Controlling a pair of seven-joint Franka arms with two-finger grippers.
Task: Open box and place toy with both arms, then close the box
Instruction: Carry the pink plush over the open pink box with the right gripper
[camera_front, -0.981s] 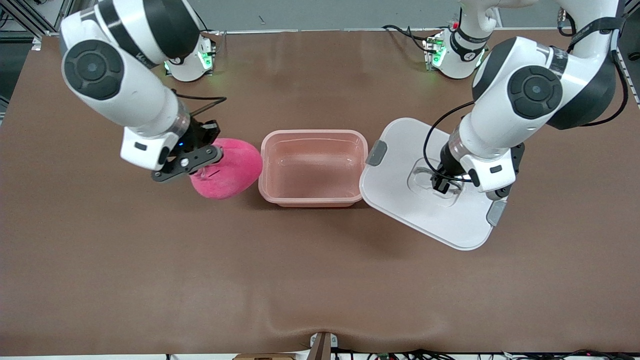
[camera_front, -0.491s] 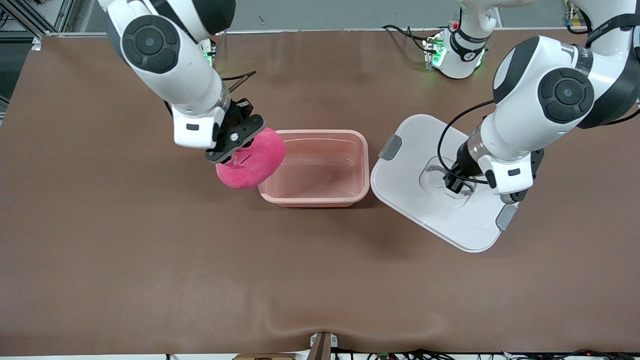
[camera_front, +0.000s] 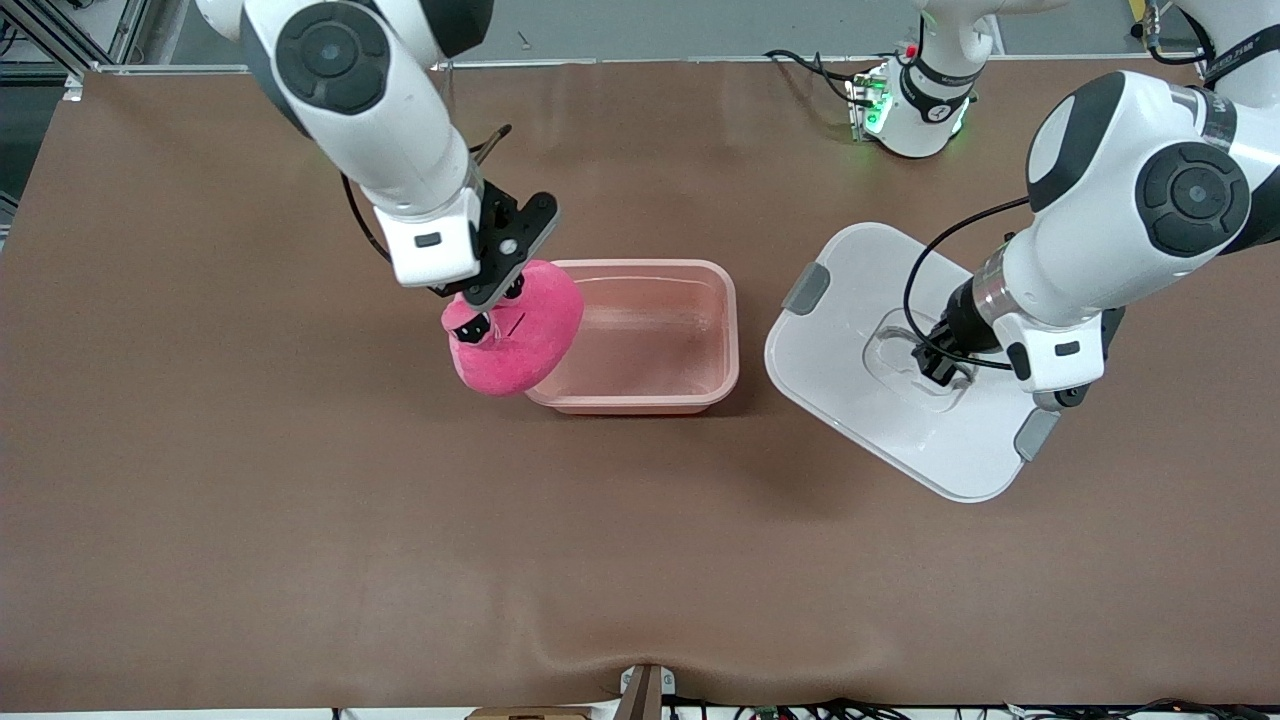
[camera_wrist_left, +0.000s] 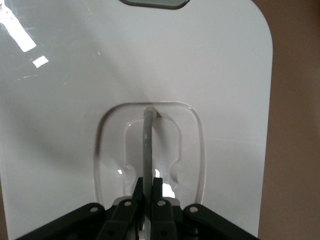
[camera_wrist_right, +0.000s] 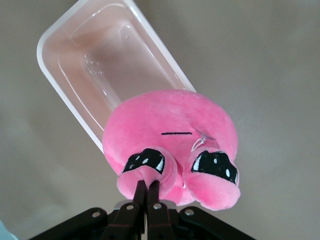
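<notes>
The pale pink box (camera_front: 640, 335) stands open at mid-table and also shows in the right wrist view (camera_wrist_right: 107, 60). My right gripper (camera_front: 478, 325) is shut on one bump of the hot-pink toy (camera_front: 520, 335) and holds it in the air over the box's rim at the right arm's end. In the right wrist view my right gripper (camera_wrist_right: 148, 186) pinches the toy (camera_wrist_right: 172, 135). My left gripper (camera_front: 935, 365) is shut on the clear handle (camera_wrist_left: 147, 145) of the white lid (camera_front: 880, 370), which is off the box, toward the left arm's end. My left gripper (camera_wrist_left: 148, 184) clamps it.
The brown table (camera_front: 400, 560) spreads wide nearer the front camera. The lid's grey clips (camera_front: 806, 288) sit at its two ends. The arm bases (camera_front: 905, 100) stand at the table's back edge.
My right gripper has carried the toy from the table up and toward the box. My left gripper has moved the lid farther from the box, toward the left arm's end.
</notes>
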